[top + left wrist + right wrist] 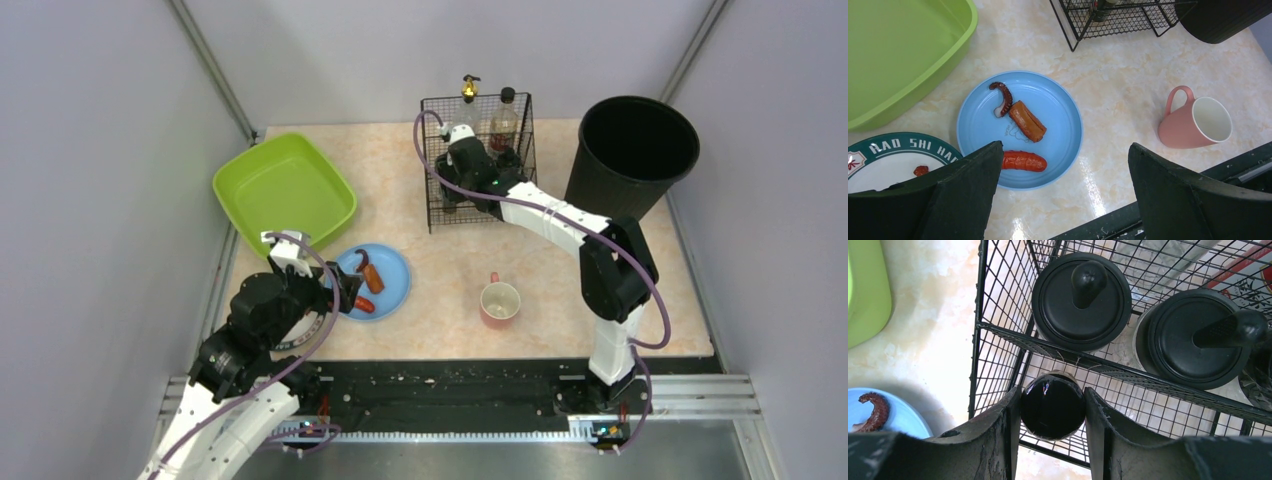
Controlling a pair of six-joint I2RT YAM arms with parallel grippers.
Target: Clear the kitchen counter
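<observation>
Your surface [450, 255] lies under both arms and runs back to the wall. It carries everything:
- the black bin [632, 150] at the far right
- the green tub [285, 190] at the far left
- the wire basket [528, 150] between them at the back
- the blue plate [393, 285] just ahead of the left arm
- the pink mug [500, 302] alone near the front middle

What matters is at the basket. The right arm stretches far forward and to its left, wrist turned down, so the right pincer [1053, 407] points straight into the basket's near compartment. It is clamped on a dark-topped bottle [1053, 412], one finger against each side. The bottle stands upright, its long axis at a slant to the pincer's own. You cannot tell from here whether its base rests on the basket floor. Two black-lidded jars [1082, 300] stand just behind a wire divider, so I judge that any lift or release should go straight up.

The left arm is folded close to its base. The left pincer [1064, 147] hangs wide apart, holding nothing, above the plate's near edge. The red sausage [1023, 161] lies below it, its length running from finger to finger, so pinching its width would likely need a wrist turn. This arm is much the nearer to the plate.
</observation>
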